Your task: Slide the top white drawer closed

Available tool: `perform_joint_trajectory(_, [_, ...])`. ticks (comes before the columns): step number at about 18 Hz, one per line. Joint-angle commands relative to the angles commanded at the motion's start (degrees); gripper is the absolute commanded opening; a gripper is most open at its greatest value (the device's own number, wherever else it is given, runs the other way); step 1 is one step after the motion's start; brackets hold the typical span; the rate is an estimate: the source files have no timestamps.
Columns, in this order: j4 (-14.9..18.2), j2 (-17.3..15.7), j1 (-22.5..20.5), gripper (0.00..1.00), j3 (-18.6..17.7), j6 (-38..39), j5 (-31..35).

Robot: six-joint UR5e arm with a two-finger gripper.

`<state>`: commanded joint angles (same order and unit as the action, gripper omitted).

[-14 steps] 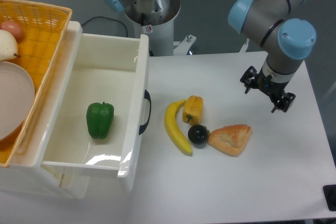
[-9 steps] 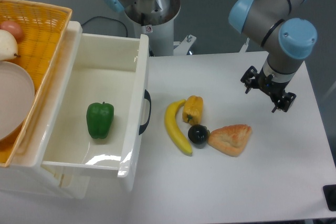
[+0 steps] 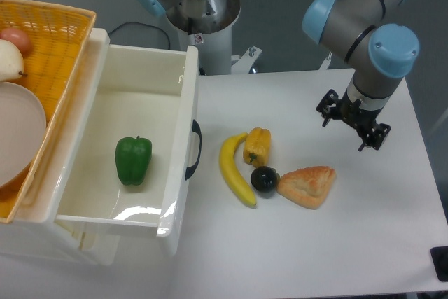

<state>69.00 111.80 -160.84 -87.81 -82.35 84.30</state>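
The top white drawer [image 3: 180,166] stands pulled out wide at the left, its curved black handle [image 3: 194,149] on the front panel facing right. A green bell pepper [image 3: 133,160] lies inside it. My gripper [image 3: 348,124] hangs over the right part of the table, well right of the handle and apart from everything. Its two black fingers [image 3: 326,110] stand spread with nothing between them.
On the table just right of the drawer front lie a banana [image 3: 235,170], a yellow pepper [image 3: 257,145], a dark round fruit [image 3: 264,179] and a piece of bread [image 3: 307,185]. An orange wicker basket [image 3: 49,40] with a plate sits atop the cabinet at left.
My gripper has shifted slightly to the left. The drawer and the food have not moved.
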Motion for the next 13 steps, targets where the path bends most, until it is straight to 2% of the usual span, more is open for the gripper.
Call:
perform_joint_trajectory(4, [-0.18, -0.44, 1.93, 1.00, 0.62, 4.38, -1.51])
perform_joint_trajectory(7, [-0.26, -0.53, 3.78, 1.00, 0.53, 10.53, -1.33])
perform_joint_trajectory(11, [-0.18, -1.06, 3.95, 1.00, 0.71, 14.50, -1.51])
perform_joint_trajectory(13, [0.44, -1.76, 4.13, 1.00, 0.53, 19.31, -1.42])
